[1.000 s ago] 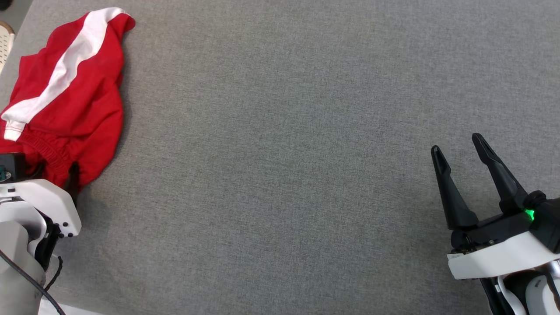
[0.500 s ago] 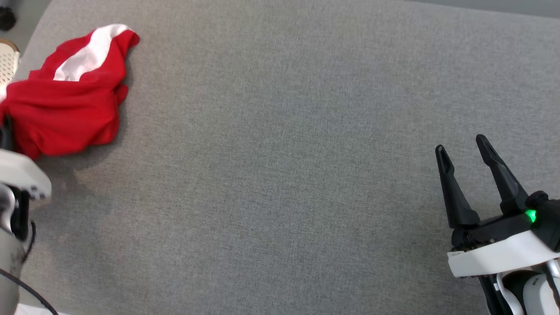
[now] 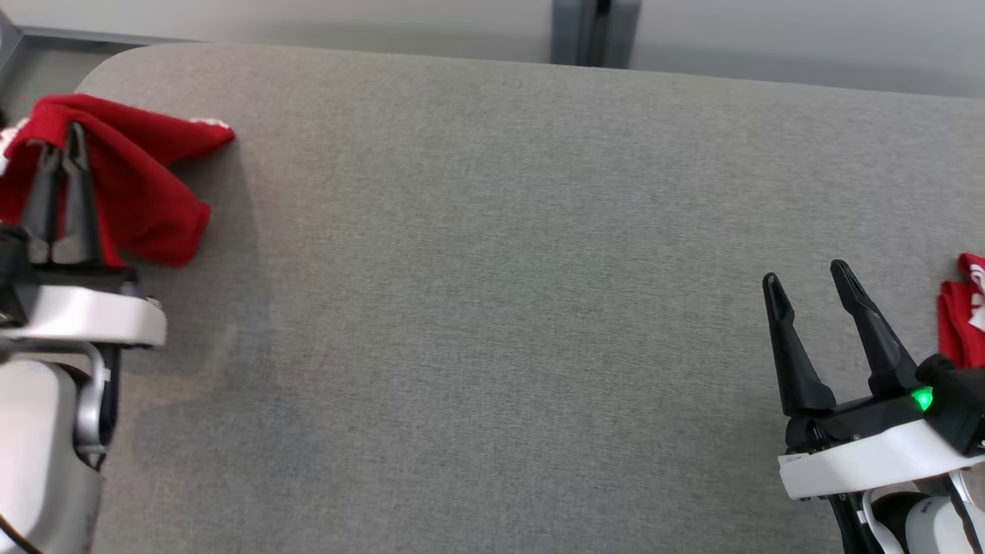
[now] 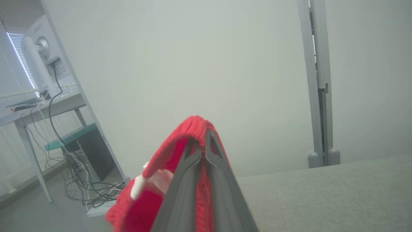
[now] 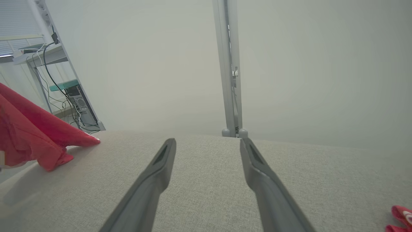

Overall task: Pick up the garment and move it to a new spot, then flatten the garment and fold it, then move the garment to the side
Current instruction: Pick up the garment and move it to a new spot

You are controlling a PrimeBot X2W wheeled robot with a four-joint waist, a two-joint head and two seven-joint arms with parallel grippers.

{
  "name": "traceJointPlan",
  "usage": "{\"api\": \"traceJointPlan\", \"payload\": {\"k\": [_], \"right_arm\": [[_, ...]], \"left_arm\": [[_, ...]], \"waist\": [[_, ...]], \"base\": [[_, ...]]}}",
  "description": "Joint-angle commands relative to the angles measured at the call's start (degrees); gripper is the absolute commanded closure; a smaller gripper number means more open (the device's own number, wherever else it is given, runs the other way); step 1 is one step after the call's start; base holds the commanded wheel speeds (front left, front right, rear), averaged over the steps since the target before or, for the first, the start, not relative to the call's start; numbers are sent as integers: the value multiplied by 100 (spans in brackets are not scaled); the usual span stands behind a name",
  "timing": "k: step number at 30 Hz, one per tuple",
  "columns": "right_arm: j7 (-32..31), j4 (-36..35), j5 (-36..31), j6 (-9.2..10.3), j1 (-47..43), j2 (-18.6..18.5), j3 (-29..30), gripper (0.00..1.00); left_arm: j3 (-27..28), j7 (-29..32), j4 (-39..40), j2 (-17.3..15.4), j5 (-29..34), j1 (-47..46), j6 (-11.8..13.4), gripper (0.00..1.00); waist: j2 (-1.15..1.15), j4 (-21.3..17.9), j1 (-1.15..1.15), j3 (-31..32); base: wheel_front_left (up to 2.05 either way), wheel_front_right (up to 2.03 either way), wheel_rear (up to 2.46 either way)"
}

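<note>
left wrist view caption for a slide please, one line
Left gripper shut on the ribbed edge of a red fabric garment with white trim, by a grey fabric-covered table.

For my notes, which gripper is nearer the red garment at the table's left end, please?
Left. The left gripper grips the red garment; the right gripper stands open far across the table.

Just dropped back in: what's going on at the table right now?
The left gripper is shut on the red garment and holds a bunched fold of it raised at the far left of the grey table. The garment's lower ends seem to touch the surface. The right gripper is open and empty over the table's right side, with another red piece of cloth lying just beyond it. Flattening and folding are not yet done.
</note>
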State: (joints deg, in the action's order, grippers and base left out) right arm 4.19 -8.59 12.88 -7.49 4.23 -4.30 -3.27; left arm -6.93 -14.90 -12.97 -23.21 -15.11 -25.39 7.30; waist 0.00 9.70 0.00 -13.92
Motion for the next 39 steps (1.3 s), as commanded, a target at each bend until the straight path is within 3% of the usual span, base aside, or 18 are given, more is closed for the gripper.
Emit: {"api": "traceJointPlan", "payload": {"k": [1,9,16,35,39], "right_arm": [[57,12,38,-2,-4,-23,34,0],[185,117,77,-2,96,71,24,0],[342,264,162,-2,194,116,3,0],[775,799,651,-2,375,129,-208,0],[845,894,745,-2,376,130,-233,0]], "left_arm": [[-31,-17,120,0,58,56,19,100],[-532,24,980,173,243,429,-177,100],[-1059,115,1176,457,272,484,-365,100],[-2391,273,129,1452,363,-272,-964,100],[-2566,302,-102,1591,351,-397,-1060,100]], "waist": [[0,-81,0,48],[0,-502,0,42],[0,-1058,0,-45],[0,-2808,0,-464],[0,-3006,0,-588]], "base": [[0,0,0],[0,0,0],[0,0,0],[0,0,0],[0,0,0]]}}
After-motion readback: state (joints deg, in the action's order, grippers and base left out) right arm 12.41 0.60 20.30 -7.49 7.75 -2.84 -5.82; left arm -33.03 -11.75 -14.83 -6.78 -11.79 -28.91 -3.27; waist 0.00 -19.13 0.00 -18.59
